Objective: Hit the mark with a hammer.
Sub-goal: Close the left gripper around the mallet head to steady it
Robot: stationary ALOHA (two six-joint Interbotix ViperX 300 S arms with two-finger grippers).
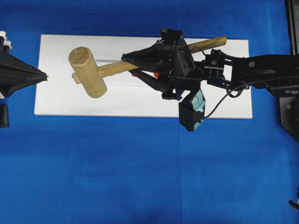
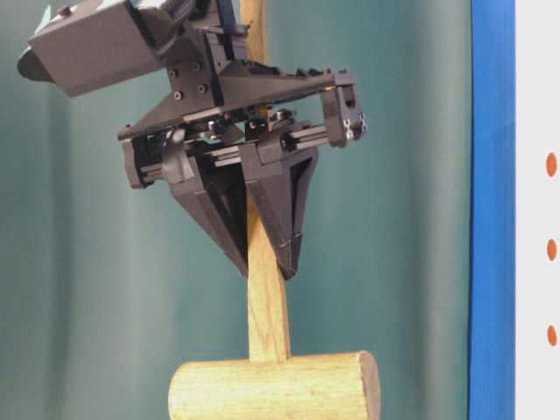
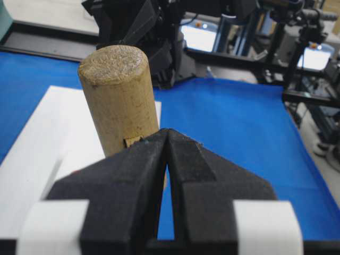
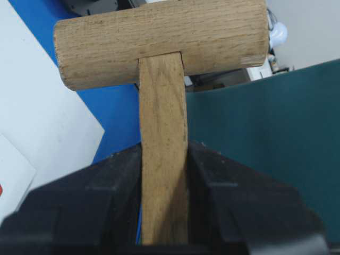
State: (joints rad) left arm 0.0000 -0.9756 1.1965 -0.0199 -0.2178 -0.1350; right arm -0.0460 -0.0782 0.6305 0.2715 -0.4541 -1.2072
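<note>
We read no writing anywhere. Our right gripper (image 4: 163,212) clamps the hammer (image 1: 88,72) by its handle, fingers on either flat side. Our left gripper (image 3: 167,141) is closed, empty, just short of the head.

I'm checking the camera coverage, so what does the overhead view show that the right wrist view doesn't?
Only the overhead view shows the whole white board, the handle's far end past the right pincer, and the shut left pincer at the board's left edge. Only the right wrist view shows, close up, the handle pressed between the right pincer's two fingers and its joint with the head. Both show the hammer held by its handle, and the blue cloth.
</note>
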